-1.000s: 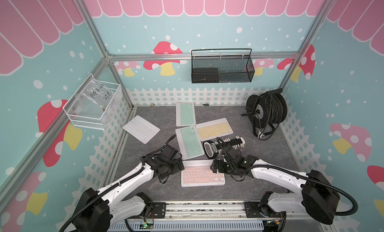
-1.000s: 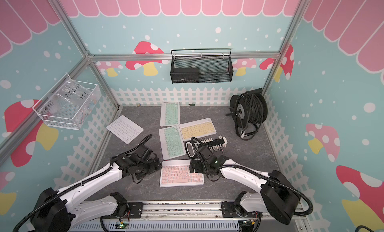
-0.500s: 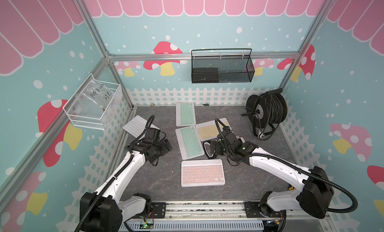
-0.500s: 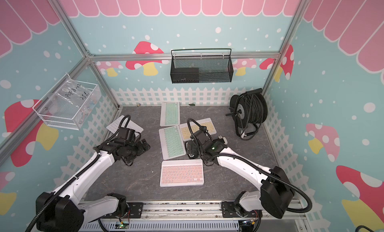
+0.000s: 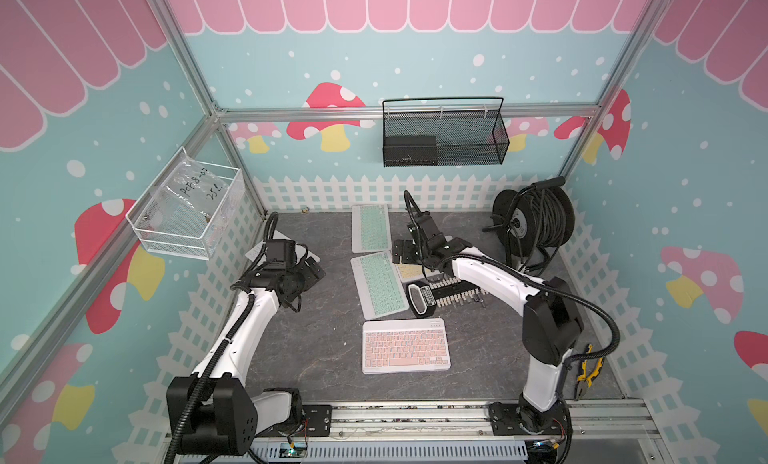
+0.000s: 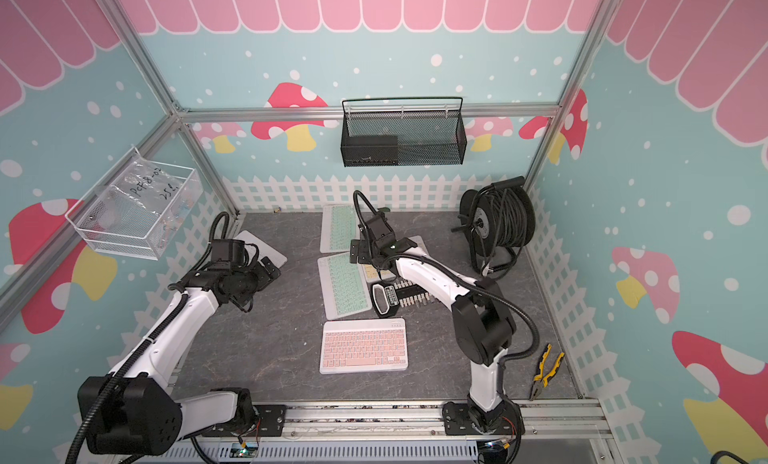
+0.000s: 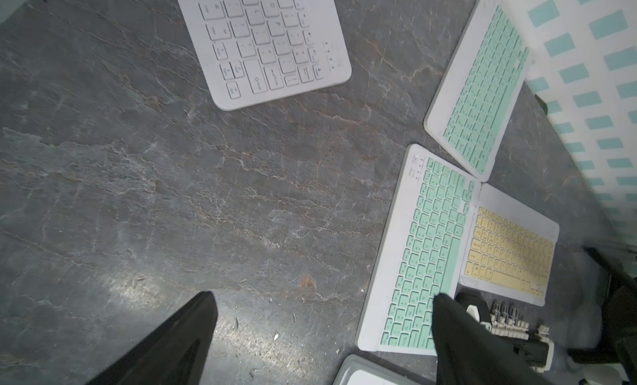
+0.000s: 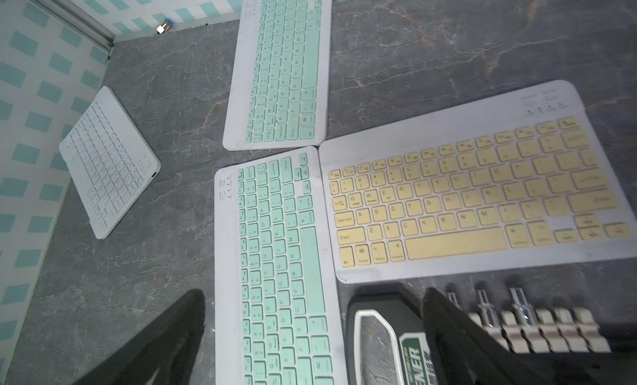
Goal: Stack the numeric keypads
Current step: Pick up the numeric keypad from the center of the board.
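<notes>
Both arms are hovering w/ fingers spread wide, gripping nothing, as I'm watching from the remote desk. My left gripper point(image 7: 322, 294) is hanging over bare tabletop point(image 5: 324, 337), w/ the white keypad point(image 7: 265, 45) lying near it toward the left wall. In both top views that arm is covering part of the keypad.

My right gripper point(image 8: 314, 292) is hanging above the middle cluster. Its fingers point(image 8: 455, 335) are framing the near mint keypad point(image 8: 275, 262) and the end of the black peg holder point(image 8: 379, 338), which is lying just beside that keypad. They're not touching either one.

The yellow keypad point(image 8: 465, 193) is lying edge to edge w/ the near mint one. The far mint keypad point(image 8: 279, 73) is sitting just beyond them by the back fence, its corner nearly meeting theirs. The pink keypad point(image 5: 405, 352) is lying alone nearest the front rail, apart from the rest. All five keypads in view are lying flat on the tabletop, each on its own.

At right, a cable reel point(image 5: 534, 223) is standing in the back corner and yellow-handled pliers point(image 5: 588, 370) are lying by the front corner.
</notes>
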You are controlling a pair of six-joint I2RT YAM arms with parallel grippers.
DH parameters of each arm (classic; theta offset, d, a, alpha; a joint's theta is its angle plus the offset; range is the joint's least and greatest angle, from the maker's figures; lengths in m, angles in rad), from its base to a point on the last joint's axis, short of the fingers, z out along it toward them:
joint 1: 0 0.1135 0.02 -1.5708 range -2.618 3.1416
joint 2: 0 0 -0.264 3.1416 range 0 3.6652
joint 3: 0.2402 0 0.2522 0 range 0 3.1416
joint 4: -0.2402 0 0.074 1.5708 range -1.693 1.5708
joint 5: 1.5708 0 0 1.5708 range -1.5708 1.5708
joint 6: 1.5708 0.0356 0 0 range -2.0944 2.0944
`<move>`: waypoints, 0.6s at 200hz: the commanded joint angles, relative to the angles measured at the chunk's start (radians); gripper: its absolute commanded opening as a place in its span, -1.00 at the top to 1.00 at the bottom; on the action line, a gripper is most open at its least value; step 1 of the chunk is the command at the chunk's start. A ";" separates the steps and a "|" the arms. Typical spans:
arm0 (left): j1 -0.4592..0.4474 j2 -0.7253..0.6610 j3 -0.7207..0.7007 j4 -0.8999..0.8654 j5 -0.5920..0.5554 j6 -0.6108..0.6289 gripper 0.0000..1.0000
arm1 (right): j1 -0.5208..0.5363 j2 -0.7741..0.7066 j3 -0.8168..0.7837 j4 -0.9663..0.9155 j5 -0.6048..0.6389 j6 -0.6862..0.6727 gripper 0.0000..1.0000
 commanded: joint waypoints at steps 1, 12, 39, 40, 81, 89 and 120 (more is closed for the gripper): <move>0.054 -0.003 -0.016 0.063 0.021 0.027 -1.00 | -0.002 0.098 0.124 -0.057 -0.045 -0.017 -0.99; 0.072 0.003 -0.016 0.077 0.026 0.035 -1.00 | -0.002 0.140 0.182 -0.073 -0.040 -0.015 -0.99; 0.113 0.042 -0.007 0.103 0.045 0.041 -1.00 | -0.011 0.216 0.301 -0.084 -0.040 0.003 -0.99; 0.115 0.043 -0.006 0.104 0.045 0.040 -1.00 | -0.013 0.219 0.306 -0.084 -0.041 0.004 -0.99; 0.135 0.098 -0.012 0.149 0.054 0.021 -0.99 | -0.031 0.293 0.440 -0.112 -0.062 0.015 -0.99; 0.135 0.108 -0.008 0.151 0.051 0.016 -1.00 | -0.035 0.298 0.455 -0.115 -0.060 0.006 -0.99; 0.138 0.145 0.017 0.161 0.008 0.003 -1.00 | -0.057 0.308 0.487 -0.115 -0.045 -0.035 -0.99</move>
